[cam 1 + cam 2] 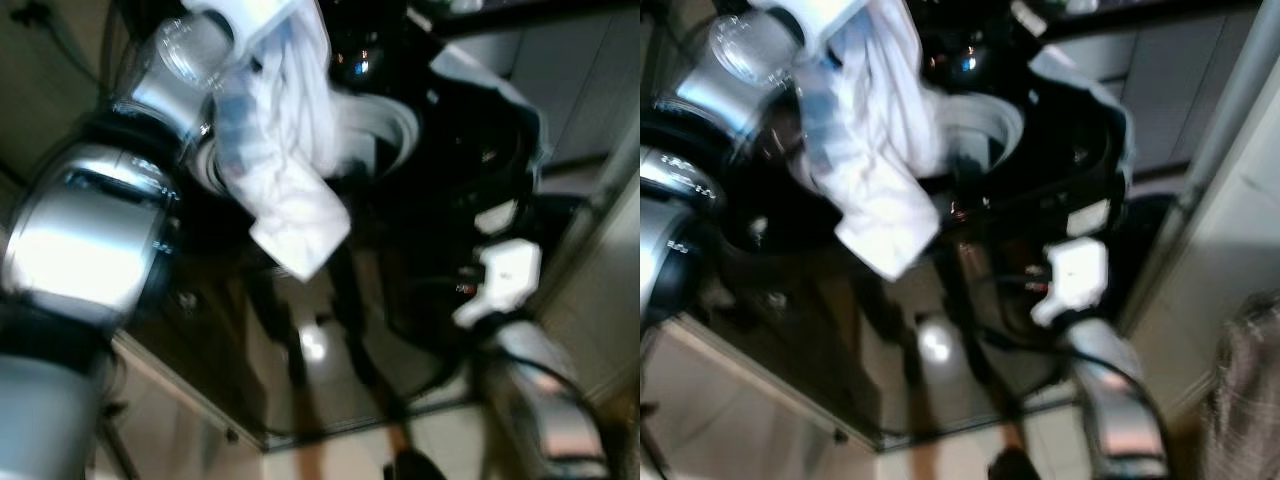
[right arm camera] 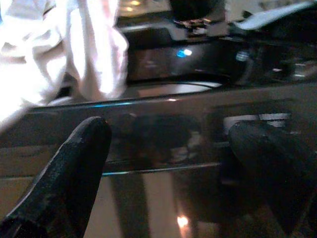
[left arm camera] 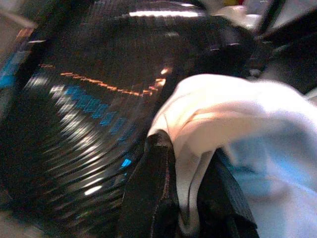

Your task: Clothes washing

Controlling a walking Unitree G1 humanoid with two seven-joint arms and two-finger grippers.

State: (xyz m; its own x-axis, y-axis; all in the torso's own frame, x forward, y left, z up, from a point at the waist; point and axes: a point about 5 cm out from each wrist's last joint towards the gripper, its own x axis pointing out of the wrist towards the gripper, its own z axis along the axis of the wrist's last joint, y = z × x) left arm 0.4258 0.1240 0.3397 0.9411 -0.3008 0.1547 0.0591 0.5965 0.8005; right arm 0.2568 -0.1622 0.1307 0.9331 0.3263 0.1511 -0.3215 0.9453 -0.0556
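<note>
**White garment held over the washer opening**

Nearest the camera, low on the right side of the washing machine (image 1: 300,330), the right pincer (image 2: 168,163) hovers with its two black fingers spread wide and nothing between them. It faces the machine's glossy dark front panel, close to it but apparently not touching.

Further in, the left arm reaches up along the left side of the washing machine. The left pincer (image 3: 190,198) is pinching the white garment (image 1: 285,150): cloth is wedged between its two fingers and bulges out above them. From that grip the garment hangs in a loose, crumpled fold, its lower corner dangling in front of the machine's dark top, just before the pale ring of the drum opening (image 1: 395,125). Whether the cloth touches the rim cannot be told through the blur.

Farthest off, behind the washing machine, lie a pale wall and grey panels.

The judgement here is that the garment is on its way to the drum and not yet inside. The hanging corner sits outside the opening, so if the left pincer lets go too early, the cloth will likely drape over the rim or slide down the front. The bunched grip looks deep, so a quick swing is unlikely to pull the fabric free.
</note>
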